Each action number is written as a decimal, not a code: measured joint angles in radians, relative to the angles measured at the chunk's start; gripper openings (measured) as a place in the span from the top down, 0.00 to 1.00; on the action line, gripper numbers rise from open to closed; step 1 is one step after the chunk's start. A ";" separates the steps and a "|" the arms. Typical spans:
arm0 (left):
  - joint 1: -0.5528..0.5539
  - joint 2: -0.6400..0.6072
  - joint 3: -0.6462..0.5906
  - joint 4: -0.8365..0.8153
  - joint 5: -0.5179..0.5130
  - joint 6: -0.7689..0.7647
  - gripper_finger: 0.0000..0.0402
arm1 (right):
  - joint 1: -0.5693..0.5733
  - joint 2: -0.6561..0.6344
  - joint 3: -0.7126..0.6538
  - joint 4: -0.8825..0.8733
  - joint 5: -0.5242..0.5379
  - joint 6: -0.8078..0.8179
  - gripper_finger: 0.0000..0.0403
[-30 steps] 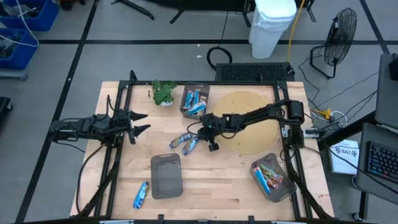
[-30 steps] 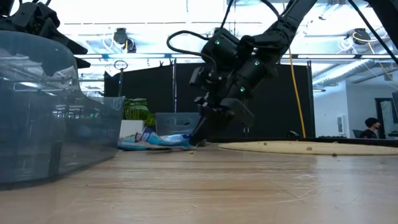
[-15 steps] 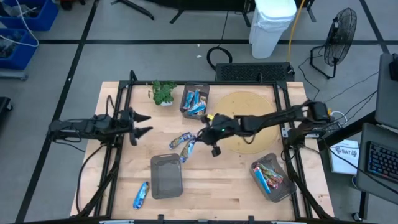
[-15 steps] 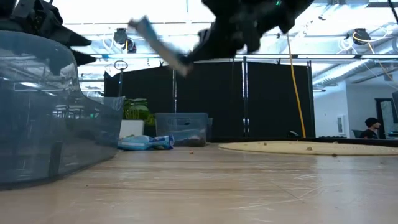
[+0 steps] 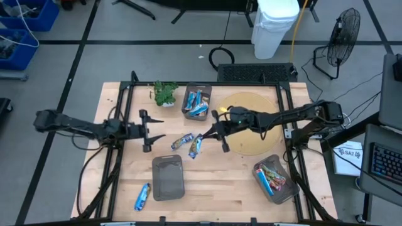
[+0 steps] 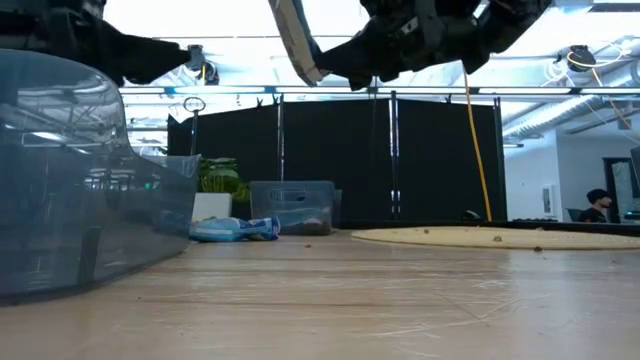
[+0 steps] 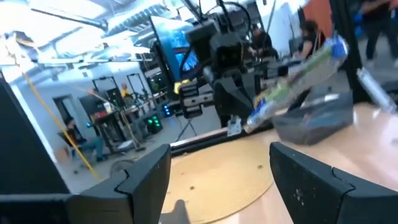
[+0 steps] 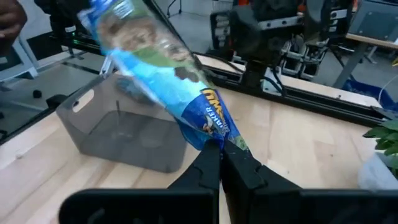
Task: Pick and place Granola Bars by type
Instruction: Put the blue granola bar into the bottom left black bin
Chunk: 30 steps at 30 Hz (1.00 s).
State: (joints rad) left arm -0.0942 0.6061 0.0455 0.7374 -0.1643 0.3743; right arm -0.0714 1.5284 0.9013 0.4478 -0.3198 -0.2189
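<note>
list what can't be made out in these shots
- Low view: the right tool is cut off by the top edge; only its lower part and the held blue bar hang into frame.
- Right wrist view: the bar's brand lettering is blurred.
- High view: bars in the top bin and the right bin are too small to count or read.
- Low view: the near bin hides the table's left side.

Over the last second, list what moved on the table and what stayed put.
The right gripper, shut on a blue-and-green granola bar, lifted it from the loose bars at mid-table and now holds it clear of the wood. The left gripper, open and empty, reached farther toward the table's middle. One loose bar at mid-table, the blue bar near the front edge and the grey bins stayed put.
</note>
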 joint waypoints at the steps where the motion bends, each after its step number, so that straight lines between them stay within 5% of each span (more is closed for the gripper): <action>1: 0.000 0.037 0.004 0.027 0.000 0.028 0.32 | -0.002 0.000 -0.002 0.005 0.000 0.000 1.00; 16: -0.073 0.599 0.450 -0.027 0.037 0.294 0.32 | -0.010 -0.001 -0.003 0.019 0.002 0.006 1.00; 30: -0.194 0.717 0.566 -0.035 0.040 0.319 0.32 | -0.021 -0.001 -0.003 0.019 0.001 0.001 1.00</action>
State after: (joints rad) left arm -0.2884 1.3228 0.6113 0.7024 -0.1246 0.6932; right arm -0.0925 1.5276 0.8982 0.4671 -0.3191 -0.2180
